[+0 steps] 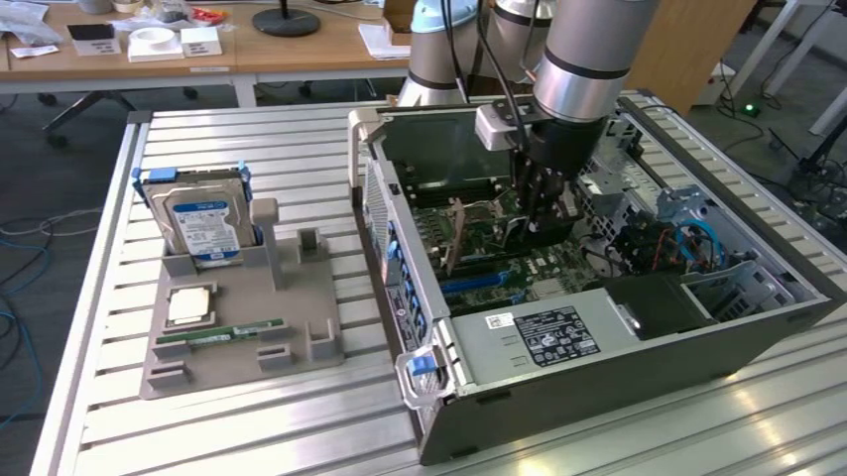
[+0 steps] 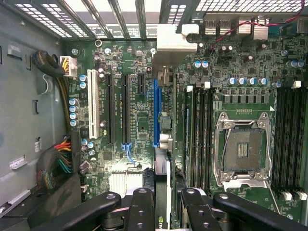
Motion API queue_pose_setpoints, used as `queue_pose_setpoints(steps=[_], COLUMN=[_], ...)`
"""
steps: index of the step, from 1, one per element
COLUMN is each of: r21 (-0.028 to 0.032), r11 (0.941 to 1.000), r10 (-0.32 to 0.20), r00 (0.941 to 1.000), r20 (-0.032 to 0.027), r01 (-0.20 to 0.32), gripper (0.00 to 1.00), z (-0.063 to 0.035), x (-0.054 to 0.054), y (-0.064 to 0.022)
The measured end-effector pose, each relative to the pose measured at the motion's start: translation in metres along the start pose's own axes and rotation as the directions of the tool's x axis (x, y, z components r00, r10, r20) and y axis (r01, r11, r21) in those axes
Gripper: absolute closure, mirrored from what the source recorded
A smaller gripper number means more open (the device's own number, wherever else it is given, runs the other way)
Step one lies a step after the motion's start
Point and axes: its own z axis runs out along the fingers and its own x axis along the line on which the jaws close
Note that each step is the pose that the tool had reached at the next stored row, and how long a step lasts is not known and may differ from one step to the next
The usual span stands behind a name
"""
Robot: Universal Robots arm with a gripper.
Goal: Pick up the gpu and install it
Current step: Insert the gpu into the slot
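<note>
The gripper reached down into the open computer case and was clamped on the gpu, one finger on each face of the card. The gpu stood on edge over the motherboard, its length running from the gripper towards the case's perforated rear wall on the exterior view's left.

In the wrist view the gripper showed two black fingers with the gpu seen edge-on between them. The card ran just beside the long blue slot, and its silver bracket was at the rear wall. I could not tell whether the card's lower edge was seated in the slot or only above it. An empty processor socket lay further across the motherboard.

The case lay on its side on the slatted metal table, filling the half on the exterior view's right. Near the table's edge on the exterior view's left sat a grey tray. A hard drive with a blue label stood upright at the tray's far end, a square chip lay flat in its middle, and a green memory stick lay towards its near edge.
</note>
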Motion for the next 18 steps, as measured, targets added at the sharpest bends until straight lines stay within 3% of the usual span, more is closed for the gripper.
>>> queue_pose_setpoints(steps=[18], r21=[0.0015], r11=[1.0], r10=[0.0], r00=[1.0], r20=[0.0], r01=[0.0], gripper=[0.74], z=[-0.0003], x=[0.002], y=[0.0062])
